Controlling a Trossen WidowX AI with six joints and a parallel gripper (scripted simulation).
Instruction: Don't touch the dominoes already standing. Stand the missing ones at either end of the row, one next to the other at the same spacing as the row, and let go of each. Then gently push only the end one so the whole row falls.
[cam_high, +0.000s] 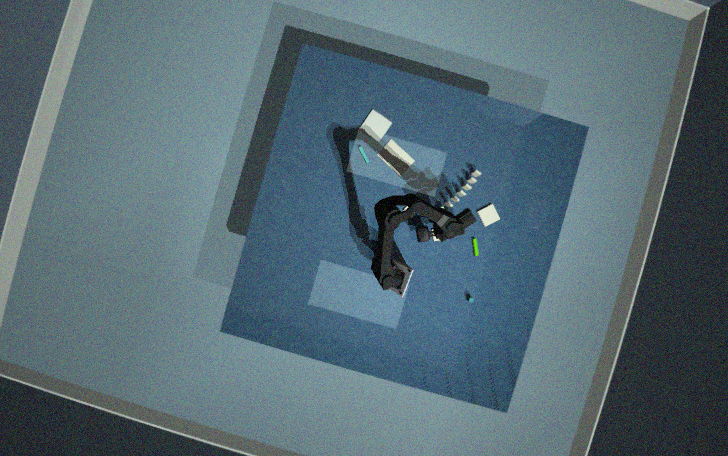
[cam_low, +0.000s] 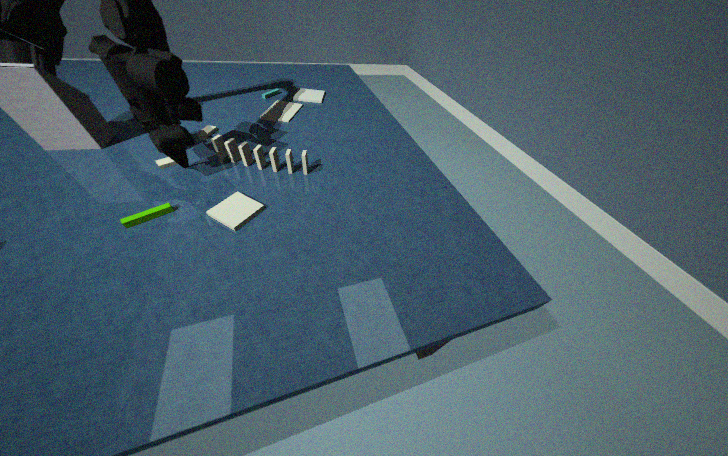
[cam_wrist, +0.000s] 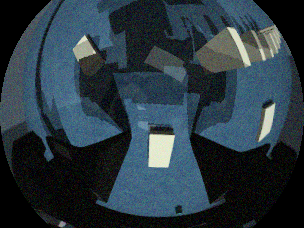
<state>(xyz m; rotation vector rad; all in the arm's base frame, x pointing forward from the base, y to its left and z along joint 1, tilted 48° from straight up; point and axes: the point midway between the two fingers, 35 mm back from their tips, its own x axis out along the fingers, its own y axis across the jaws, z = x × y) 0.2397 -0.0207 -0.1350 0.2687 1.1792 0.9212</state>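
1. Two loose dominoes lie flat near the row: one (cam_high: 435, 237) (cam_low: 163, 161) (cam_wrist: 161, 151) sits beneath my gripper (cam_high: 443, 227) (cam_low: 179, 155) (cam_wrist: 159, 135), framed between its fingers in the wrist view; the other (cam_high: 405, 208) (cam_low: 208, 129) (cam_wrist: 86, 48) lies toward the upper left there.
2. The nearer domino's long axis runs up and down the wrist view, across my closing line, so I judge a squeeze would meet its long sides.
3. My fingers stand spread, pinching nothing, with blue surface showing on both sides of the piece. Exact fingertip height I cannot tell.
4. Seven dominoes stand in the row (cam_high: 460, 193) (cam_low: 260, 158) (cam_wrist: 239, 46), its near end to the upper right of the wrist view. Closing looks like the step in hand; a sideways drift that way could topple them.
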